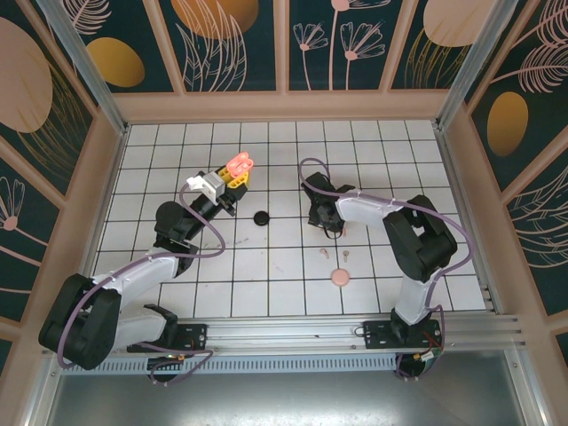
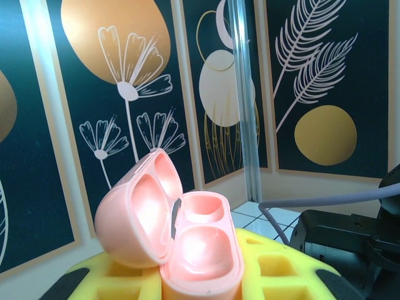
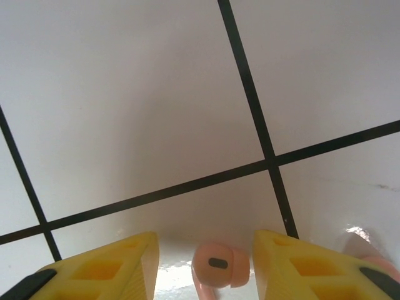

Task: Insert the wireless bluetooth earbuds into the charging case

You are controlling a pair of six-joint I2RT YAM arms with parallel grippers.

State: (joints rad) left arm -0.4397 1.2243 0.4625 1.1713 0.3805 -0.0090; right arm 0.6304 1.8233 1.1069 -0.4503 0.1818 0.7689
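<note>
Your right gripper sits unclenched on the tiles, straddling a small pale pink plastic earbud whose stem seems to point toward the wrist. Your left gripper grasps the open glossy pink charging case, raised off to the left.

Black-white arms, purple cables, yellow-fingered grippers

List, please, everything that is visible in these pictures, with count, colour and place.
open charging case: one, pink, wells empty, held up in the left claw
black case: one, black, table centre
second pink case: one, pink, near side, by the right arm
earbud: one, pale pink, on a tile between the right claw's fingers
small pink bits: two, beyond the second pink case; too small to identify
table: one, white tiles
left claw: yellow, shut
right claw: yellow, open
</note>
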